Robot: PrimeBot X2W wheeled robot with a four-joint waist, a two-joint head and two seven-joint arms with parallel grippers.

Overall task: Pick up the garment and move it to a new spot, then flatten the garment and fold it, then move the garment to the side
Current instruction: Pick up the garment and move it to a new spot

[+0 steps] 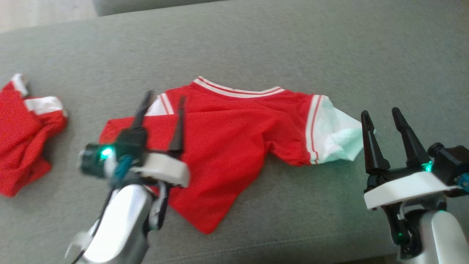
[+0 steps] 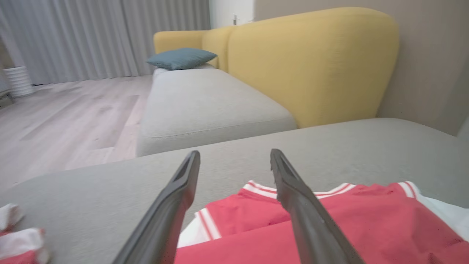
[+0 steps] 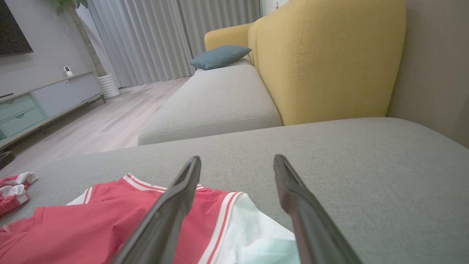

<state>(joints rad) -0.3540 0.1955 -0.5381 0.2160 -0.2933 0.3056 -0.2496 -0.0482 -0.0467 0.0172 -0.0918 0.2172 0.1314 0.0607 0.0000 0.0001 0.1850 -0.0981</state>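
Observation:
The garment (image 1: 227,135) is a red jersey with white sleeves and striped trim, spread wrinkled on the grey cushion (image 1: 256,51); its left sleeve is folded under and its hem runs to a point at the front. My left gripper (image 1: 165,97) hovers open over the jersey's left shoulder, nothing between its fingers. In the left wrist view the garment (image 2: 329,227) lies just below the left gripper (image 2: 234,156). My right gripper (image 1: 379,113) stands open just right of the white right sleeve. The right wrist view has the garment (image 3: 110,227) under and left of the right gripper (image 3: 237,161).
A second red and white garment (image 1: 22,135) lies crumpled at the cushion's left edge. Beyond the cushion are a grey sofa seat (image 3: 212,99), a yellow backrest (image 3: 329,58), a teal pillow (image 3: 220,57) and wooden floor (image 3: 110,124).

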